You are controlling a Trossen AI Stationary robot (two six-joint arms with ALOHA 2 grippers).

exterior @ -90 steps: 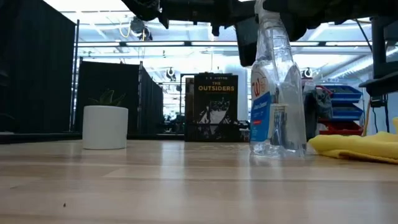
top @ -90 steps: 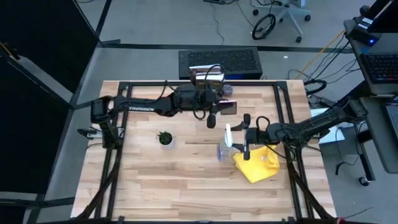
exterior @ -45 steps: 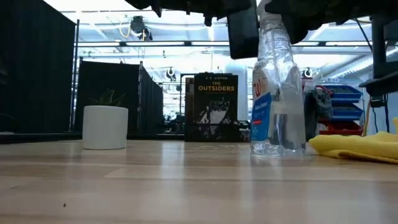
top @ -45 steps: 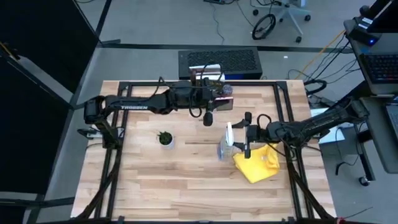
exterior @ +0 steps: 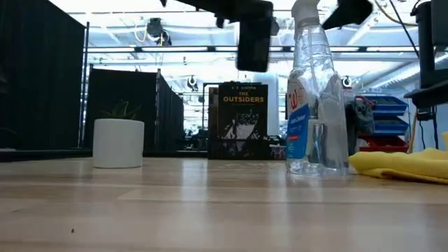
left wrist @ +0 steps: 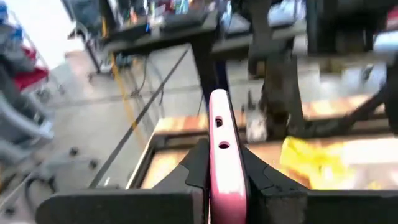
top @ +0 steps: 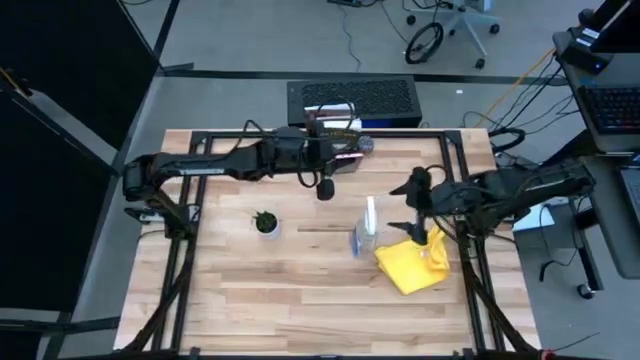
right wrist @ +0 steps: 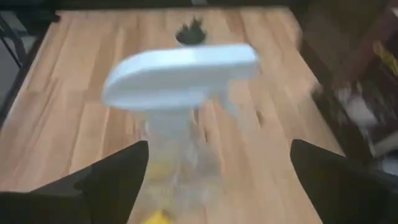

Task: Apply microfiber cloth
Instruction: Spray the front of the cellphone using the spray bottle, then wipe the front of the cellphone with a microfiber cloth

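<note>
While beside bottle (top: 366,228): cloth (top: 413,264) lay crumpled; right gripper (top: 417,208) hovered above cloth, jaws wide; left gripper (top: 338,160) beyond bottle, clamped on phone (left wrist: 225,163).

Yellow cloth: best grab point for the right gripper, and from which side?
Take the raised fold on the yellow cloth at the end nearest the right gripper, coming straight down. It lies crumpled on the table, so the bunched ridge gives the open jaws something to pinch. Stay off the side by the spray bottle, which stands close beside it.
</note>
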